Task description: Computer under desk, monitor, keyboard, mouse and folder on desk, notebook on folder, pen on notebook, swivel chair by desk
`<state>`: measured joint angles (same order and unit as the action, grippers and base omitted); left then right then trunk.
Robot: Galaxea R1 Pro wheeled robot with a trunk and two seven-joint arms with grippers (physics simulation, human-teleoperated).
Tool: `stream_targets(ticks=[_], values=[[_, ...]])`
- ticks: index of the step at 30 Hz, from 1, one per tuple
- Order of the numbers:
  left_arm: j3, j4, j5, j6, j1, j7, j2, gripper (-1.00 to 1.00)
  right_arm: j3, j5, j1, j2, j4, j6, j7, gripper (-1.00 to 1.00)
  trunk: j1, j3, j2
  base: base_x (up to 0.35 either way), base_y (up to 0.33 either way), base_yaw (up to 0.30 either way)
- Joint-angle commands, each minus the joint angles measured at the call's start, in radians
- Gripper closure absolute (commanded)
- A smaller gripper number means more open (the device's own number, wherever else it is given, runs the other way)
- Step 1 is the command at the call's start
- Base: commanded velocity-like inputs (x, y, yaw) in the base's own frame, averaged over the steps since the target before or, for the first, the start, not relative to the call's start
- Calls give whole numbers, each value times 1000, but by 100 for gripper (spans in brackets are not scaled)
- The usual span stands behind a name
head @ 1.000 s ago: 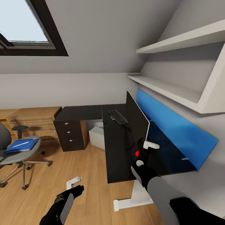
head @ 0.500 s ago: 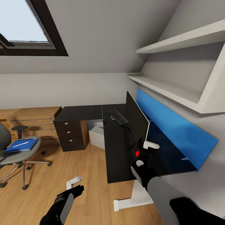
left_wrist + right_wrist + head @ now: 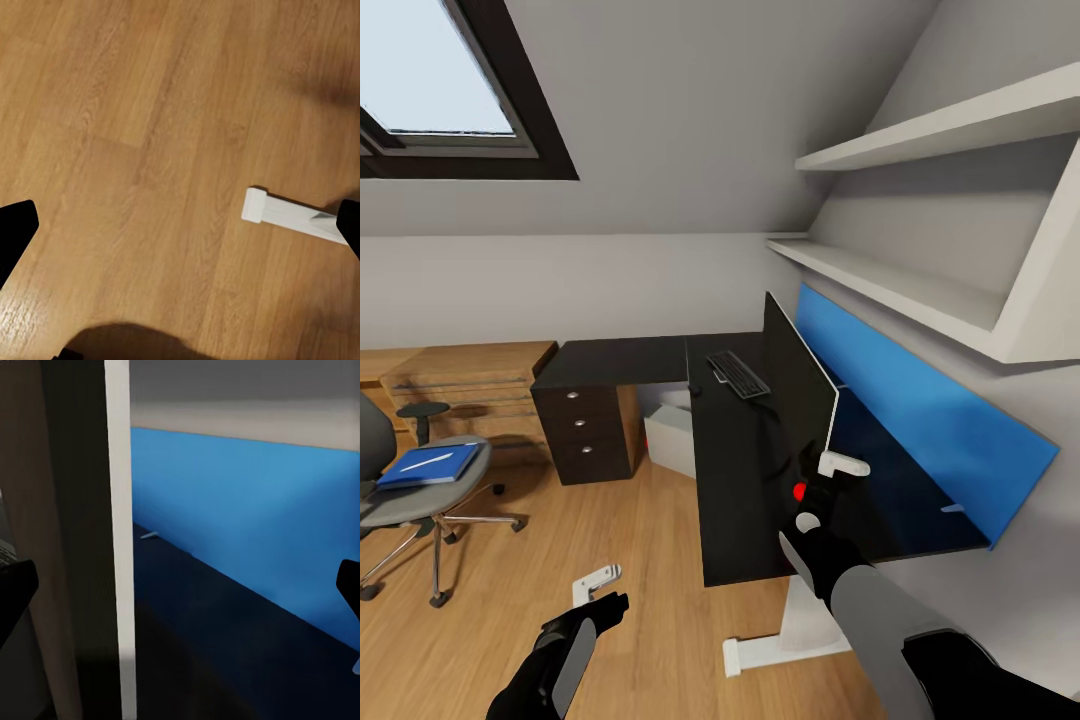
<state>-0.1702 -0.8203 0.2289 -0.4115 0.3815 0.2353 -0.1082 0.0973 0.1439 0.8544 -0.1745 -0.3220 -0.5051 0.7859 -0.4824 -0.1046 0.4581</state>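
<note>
The black L-shaped desk [image 3: 735, 470] fills the middle of the head view. On it the monitor [image 3: 798, 385] stands nearly edge-on, and the keyboard [image 3: 738, 374] lies beyond it. A small dark lump [image 3: 696, 388] at the desk's edge may be the mouse. The pale computer [image 3: 668, 438] sits on the floor under the desk. At the left, the swivel chair [image 3: 405, 505] holds the blue folder [image 3: 445, 468] with the thin white pen [image 3: 426, 463] on top; I cannot make out the notebook. My right gripper [image 3: 826, 472] is open at the monitor's near edge [image 3: 117, 540]. My left gripper [image 3: 603, 592] hangs open over the floor.
A blue wall panel [image 3: 920, 420] runs behind the desk, with white shelves [image 3: 900, 290] above it. The desk's black drawer unit [image 3: 585, 430] and a light wooden drawer unit [image 3: 470, 385] stand further back. The desk's white foot [image 3: 289, 214] lies on the wooden floor below my left gripper.
</note>
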Motion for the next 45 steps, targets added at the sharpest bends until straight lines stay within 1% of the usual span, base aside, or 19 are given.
stream_targets(ticks=[1, 18, 33, 41, 45], values=[[-2, -2, 11, -4, 1, 6, -1, -100, 2, 6, 1, 0, 1, 2, 9, -100, -1, -2, 2, 0, -71, 0], [-2, -1, 10, -4, 1, 7, -1, -100, 2, 6, 1, 0, 2, 2, 8, -100, -1, -2, 2, -13, -33, 0], [-2, 1, 11, -4, 1, 8, -1, -100, 2, 6, 1, 0, 3, 2, 7, -100, -1, -2, 2, -264, -201, 0], [-2, 1, 12, -5, 0, 9, -1, -100, 1, 6, 0, 0, 3, 2, 7, -100, -1, -2, 2, -291, -108, 0], [-2, 3, 12, -5, 1, 11, 0, -100, 2, 7, 0, 0, 26, 1, -5, -100, -1, -2, 2, -329, -22, 0]])
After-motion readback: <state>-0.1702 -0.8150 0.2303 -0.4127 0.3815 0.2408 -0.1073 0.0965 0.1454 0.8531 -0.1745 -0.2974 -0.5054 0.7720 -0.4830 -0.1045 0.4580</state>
